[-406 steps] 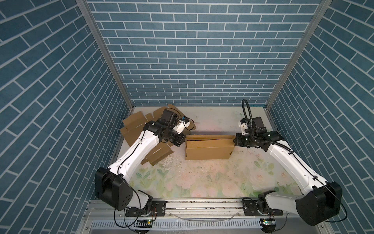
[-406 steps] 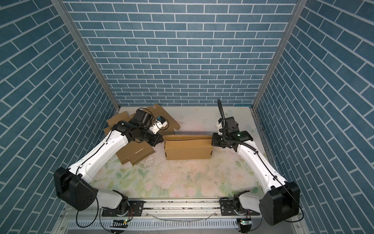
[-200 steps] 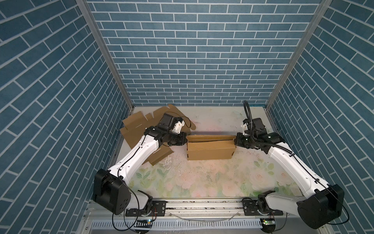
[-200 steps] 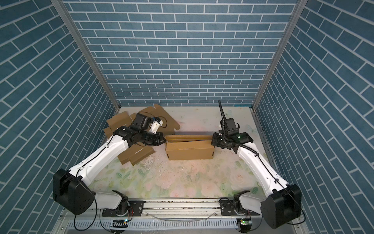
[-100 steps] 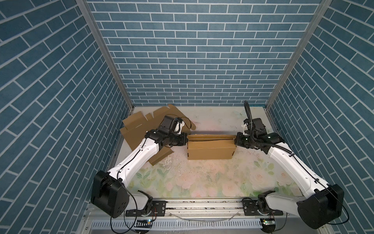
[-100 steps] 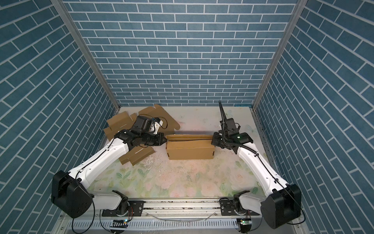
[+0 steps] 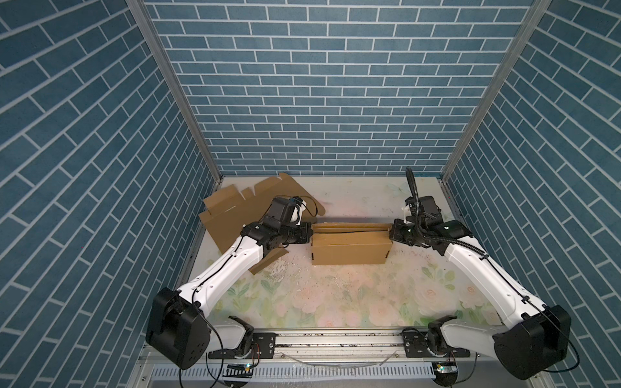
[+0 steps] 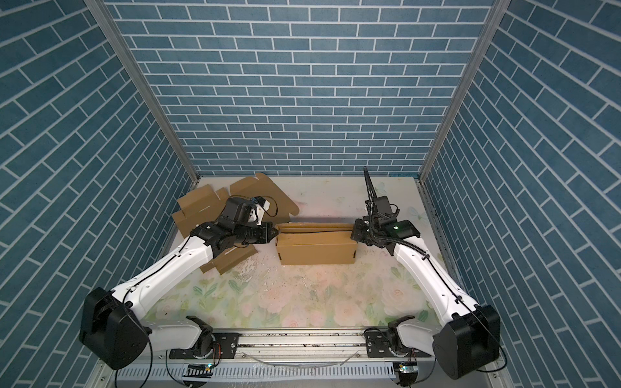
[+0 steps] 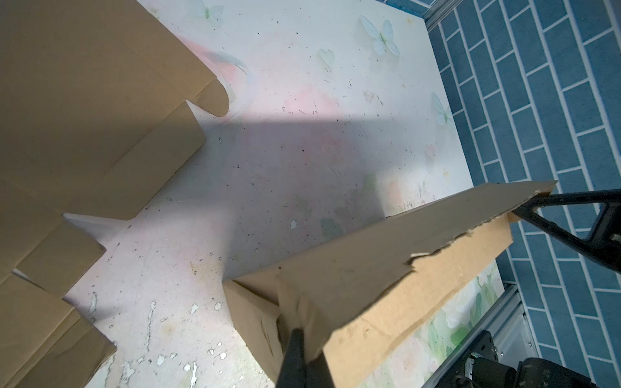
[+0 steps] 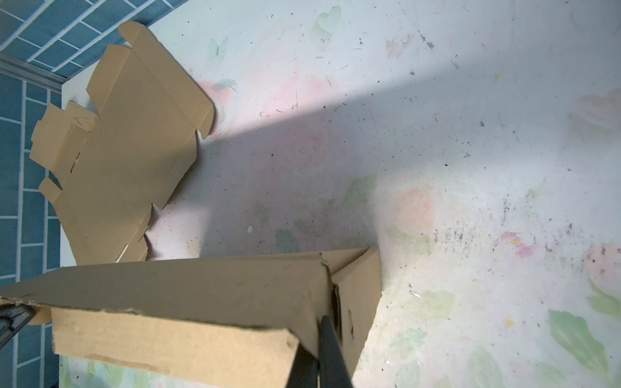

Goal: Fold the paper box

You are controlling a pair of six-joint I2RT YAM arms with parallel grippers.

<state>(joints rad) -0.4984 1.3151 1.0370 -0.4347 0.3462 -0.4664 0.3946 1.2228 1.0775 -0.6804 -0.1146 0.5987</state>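
paper box (image 7: 349, 255) flap hides both pinching jaws' tips.

Plain brown paper box (image 7: 349, 257) between black fingers (image 9: 295, 352). Pastel floral, butterfly print on the white table (image 7: 336, 302) beneath them. Teal bricks, white-lined, on walls (image 7: 319, 100) around.

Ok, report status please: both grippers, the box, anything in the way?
Left gripper shut on paper box, left end. Right gripper shut on right end. Box partly folded. Flat cardboard sheets under left arm, not blocking.
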